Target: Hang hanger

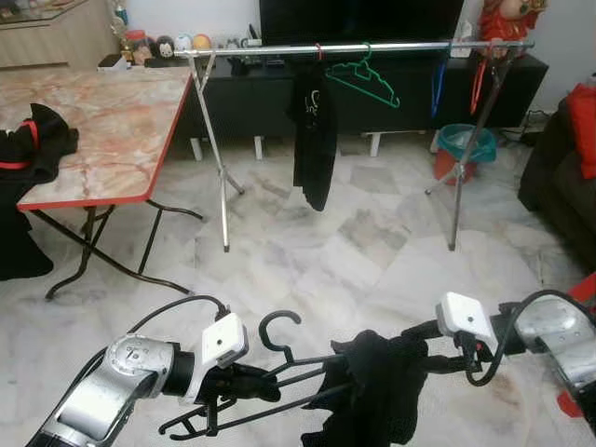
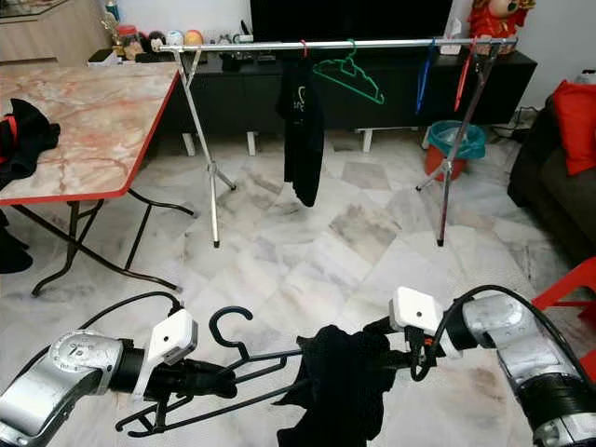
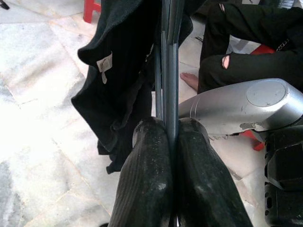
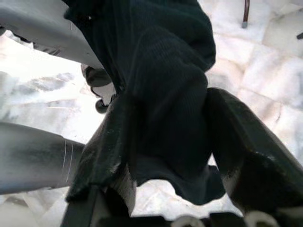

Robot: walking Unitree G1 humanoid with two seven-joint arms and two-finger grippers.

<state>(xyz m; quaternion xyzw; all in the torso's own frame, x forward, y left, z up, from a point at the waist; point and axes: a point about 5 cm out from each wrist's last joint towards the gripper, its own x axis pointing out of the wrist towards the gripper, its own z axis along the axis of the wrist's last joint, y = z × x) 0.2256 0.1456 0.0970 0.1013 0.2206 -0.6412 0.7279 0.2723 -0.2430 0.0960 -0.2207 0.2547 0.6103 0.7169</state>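
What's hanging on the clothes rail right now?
On the clothes rail: a black garment, a green hanger, a blue hanger and a red hanger. The garment covers its own hanger.

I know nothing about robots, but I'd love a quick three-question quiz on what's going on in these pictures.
1. True or false: the left gripper is shut on the black hanger.
2. What hangs from the rail beside the dark garment?
A. a green hanger
B. a yellow towel
C. a white shirt
3. Fill in: the right gripper has its fingers around a black ____ draped on the hanger.

Key: 1 true; 2 A; 3 cloth.
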